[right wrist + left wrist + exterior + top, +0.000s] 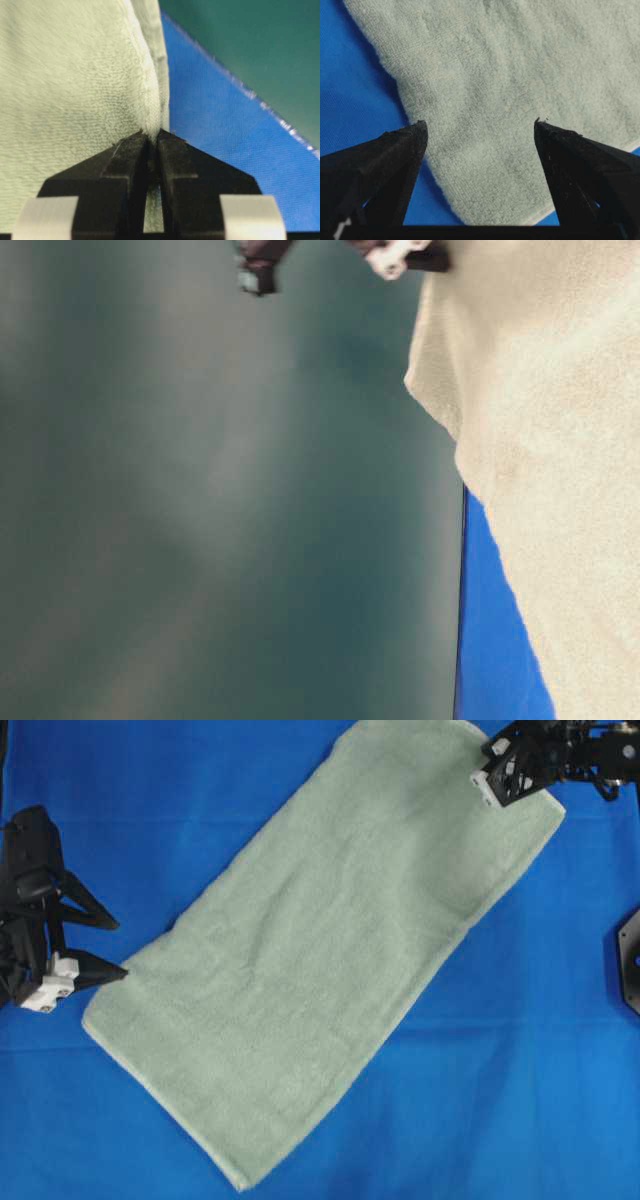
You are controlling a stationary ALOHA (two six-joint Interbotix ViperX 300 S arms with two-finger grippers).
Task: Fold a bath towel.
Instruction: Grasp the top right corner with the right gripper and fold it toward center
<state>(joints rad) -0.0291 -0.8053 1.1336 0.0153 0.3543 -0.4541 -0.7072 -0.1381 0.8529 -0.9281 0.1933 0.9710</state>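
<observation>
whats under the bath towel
The bath towel lies spread on the blue cloth surface, which shows all around it. Whatever is directly beneath it is covered. The right gripper pinches one edge.

No text, label, brand, number or sign can be read in any of the views, neither on the bath towel (330, 950) nor on anything around it.

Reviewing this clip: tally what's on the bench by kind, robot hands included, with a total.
Bath towel, sage green, lying flat: 1
Blue cloth surface: 1
Robot hands: 2, the left hand open over a towel corner, the right hand shut on the towel's edge
Black part at the overhead view's right edge, cannot identify: 1
Total: 5
</observation>
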